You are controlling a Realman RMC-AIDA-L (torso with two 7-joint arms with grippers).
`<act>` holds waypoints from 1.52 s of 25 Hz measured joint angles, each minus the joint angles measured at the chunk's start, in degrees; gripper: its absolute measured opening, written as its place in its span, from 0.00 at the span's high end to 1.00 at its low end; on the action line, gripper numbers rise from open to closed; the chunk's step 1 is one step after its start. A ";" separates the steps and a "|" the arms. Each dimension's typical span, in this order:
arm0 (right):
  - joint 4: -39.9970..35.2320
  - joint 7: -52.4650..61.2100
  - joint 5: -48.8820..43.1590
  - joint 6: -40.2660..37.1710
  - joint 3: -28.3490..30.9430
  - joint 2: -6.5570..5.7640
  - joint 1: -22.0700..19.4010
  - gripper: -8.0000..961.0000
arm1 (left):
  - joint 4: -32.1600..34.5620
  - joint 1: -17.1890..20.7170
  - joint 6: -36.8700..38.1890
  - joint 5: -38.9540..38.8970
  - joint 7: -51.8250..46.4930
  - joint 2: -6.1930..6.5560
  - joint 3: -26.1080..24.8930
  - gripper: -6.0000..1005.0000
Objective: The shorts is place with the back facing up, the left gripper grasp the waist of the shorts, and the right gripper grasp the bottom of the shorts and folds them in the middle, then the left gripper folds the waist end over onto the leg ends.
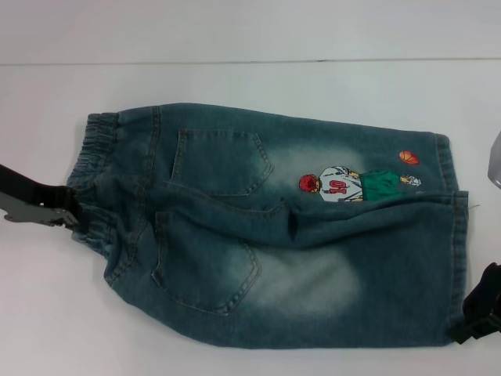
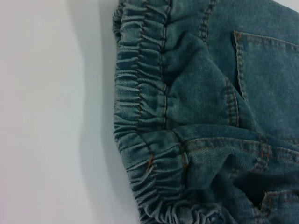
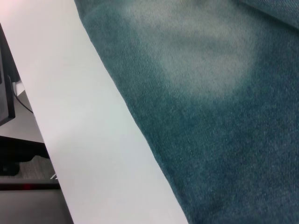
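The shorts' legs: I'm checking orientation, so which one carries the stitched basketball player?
The far leg, farther from the robot, with the player and orange ball near its hem; the near leg is plain.

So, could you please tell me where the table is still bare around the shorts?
Bare table runs behind the shorts and in front of the waist. It is crowded at both ends: the left hand at the waist, the right hand by the leg ends.

The denim shorts (image 1: 274, 235) are faded blue with paler washed patches and tan stitching on the pockets. At two o'clock sits an embroidered figure (image 1: 352, 185) in red, white and green, with an orange ball (image 1: 409, 157). The table (image 1: 235, 86) is plain white.
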 joint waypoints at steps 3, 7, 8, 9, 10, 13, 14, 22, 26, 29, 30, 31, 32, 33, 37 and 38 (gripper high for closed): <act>0.00 -0.10 0.00 0.09 0.14 0.00 0.00 0.79 | 0.02 0.00 0.04 0.00 -0.01 0.04 0.00 0.96; -0.01 -0.41 0.08 0.07 0.46 -0.06 -0.10 0.91 | 0.09 0.00 0.19 -0.02 -0.13 0.34 0.00 0.96; -0.01 -0.78 0.39 -0.10 0.65 -0.18 -0.22 0.92 | 0.11 0.00 0.33 -0.06 -0.16 0.44 0.01 0.96; -0.02 -1.43 1.01 -0.56 1.15 -0.42 -0.38 0.93 | 0.13 -0.01 0.65 -0.13 -0.19 0.60 0.00 0.96; -0.01 -2.38 1.87 -1.24 2.13 -0.72 -0.56 0.94 | 0.14 -0.05 1.01 -0.19 -0.20 0.72 -0.01 0.96; 0.00 -5.10 3.93 -2.65 7.26 -2.05 -1.31 0.95 | 1.14 -0.24 2.46 -0.36 -0.22 1.16 -0.81 0.96; 0.01 -5.95 4.51 -2.70 9.21 -2.51 -1.63 0.95 | 1.58 -0.25 2.72 -0.40 -0.22 1.23 -1.18 0.96; 4.18 -10.95 19.77 4.08 20.85 -3.46 -6.09 0.95 | 1.04 0.00 -2.77 -4.73 -0.05 1.52 -6.54 0.96; 9.02 -15.05 28.51 9.86 22.33 -3.07 -8.35 0.95 | -0.38 0.48 -7.47 -8.15 -0.41 1.49 -6.81 0.96; 11.56 -18.36 33.99 13.87 22.93 -2.46 -9.98 0.95 | -1.46 0.98 -11.25 -10.89 -0.48 1.24 -7.01 0.96; 12.27 -19.17 35.48 15.41 23.02 -2.11 -10.51 0.95 | -1.89 1.08 -12.18 -11.64 -0.43 1.16 -7.22 0.96; 12.68 -20.05 36.76 17.28 23.25 -1.70 -10.93 0.95 | -2.34 1.26 -13.49 -12.69 -0.28 1.01 -7.54 0.96; 13.04 -21.10 38.08 19.21 23.51 -1.20 -11.41 0.95 | -2.70 1.51 -14.76 -13.69 -0.10 0.79 -7.81 0.96; 13.26 -22.23 39.38 21.40 23.85 -0.46 -11.88 0.95 | -2.96 1.87 -16.03 -14.68 0.07 0.50 -7.98 0.96; 14.13 -26.27 42.89 29.59 24.52 2.08 -12.97 0.95 | -3.28 3.88 -20.75 -19.14 1.21 -0.78 -8.09 0.96; 14.54 -27.09 43.44 31.14 24.66 2.46 -13.08 0.95 | -3.29 4.34 -21.69 -20.13 1.45 -0.96 -8.09 0.96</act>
